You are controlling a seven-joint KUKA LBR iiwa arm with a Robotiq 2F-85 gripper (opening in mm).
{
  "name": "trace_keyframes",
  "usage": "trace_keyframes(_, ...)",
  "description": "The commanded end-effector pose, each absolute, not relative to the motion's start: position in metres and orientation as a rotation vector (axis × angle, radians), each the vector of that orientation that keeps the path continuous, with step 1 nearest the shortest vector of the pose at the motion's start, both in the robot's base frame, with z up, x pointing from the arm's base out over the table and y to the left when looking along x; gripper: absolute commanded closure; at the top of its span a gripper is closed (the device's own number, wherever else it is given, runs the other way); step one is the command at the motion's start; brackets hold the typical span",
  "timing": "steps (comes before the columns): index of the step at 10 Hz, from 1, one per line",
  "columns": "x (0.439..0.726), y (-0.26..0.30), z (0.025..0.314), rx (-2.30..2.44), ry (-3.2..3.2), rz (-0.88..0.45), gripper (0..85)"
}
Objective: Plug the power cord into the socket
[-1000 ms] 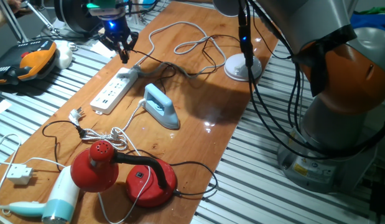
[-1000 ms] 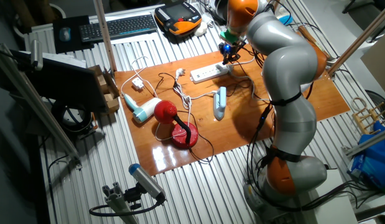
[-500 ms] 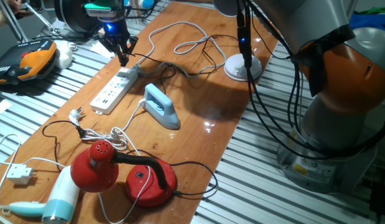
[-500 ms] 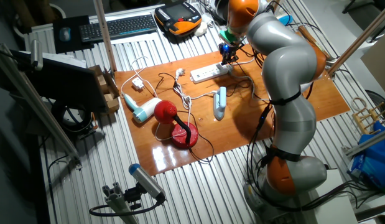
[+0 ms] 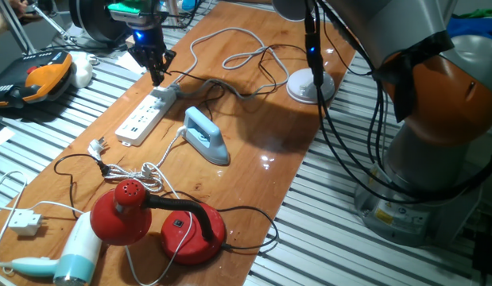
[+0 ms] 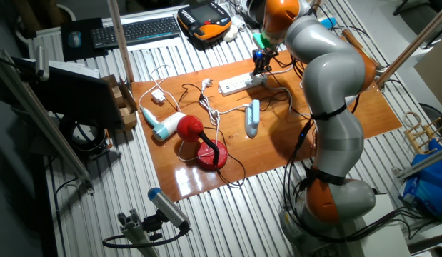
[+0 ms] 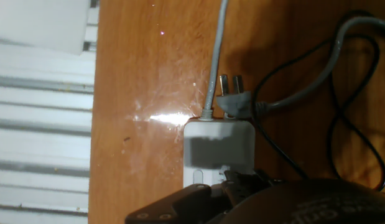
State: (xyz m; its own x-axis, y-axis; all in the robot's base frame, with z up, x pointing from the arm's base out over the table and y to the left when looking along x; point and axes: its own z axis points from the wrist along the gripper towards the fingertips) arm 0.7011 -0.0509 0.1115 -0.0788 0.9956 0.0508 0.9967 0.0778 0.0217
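Observation:
The socket, a long white power strip (image 5: pixel 142 119) (image 6: pixel 240 83), lies on the wooden table's left side. My gripper (image 5: pixel 156 75) (image 6: pixel 260 66) hangs right above the strip's far end, fingers drawn together. In the hand view the strip's end (image 7: pixel 217 146) sits just ahead of the dark fingertips (image 7: pixel 239 180), which appear shut on a small black plug. The thin black power cord (image 5: pixel 199 79) (image 7: pixel 279 152) runs from under the hand off to the right. I cannot tell whether the plug touches the strip.
A grey plug with bare prongs (image 7: pixel 232 102) lies at the strip's end beside its grey cable. A light-blue iron (image 5: pixel 204 135), a red lamp (image 5: pixel 126 208), a hair dryer (image 5: pixel 75 254), a small white plug block (image 5: pixel 25 221) and a white lamp base (image 5: pixel 309 86) crowd the table.
The gripper has edged slightly left and down over the strip's far end. Nothing else has moved.

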Motion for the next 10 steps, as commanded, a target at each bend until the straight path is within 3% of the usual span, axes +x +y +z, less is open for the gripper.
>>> trace_keyframes(1,0.6998,-0.0491,0.1073,-2.483,-1.926,-0.078,85.0)
trace_keyframes(10,0.7019,-0.0461,0.0991,-2.245,-2.148,-0.083,85.0)
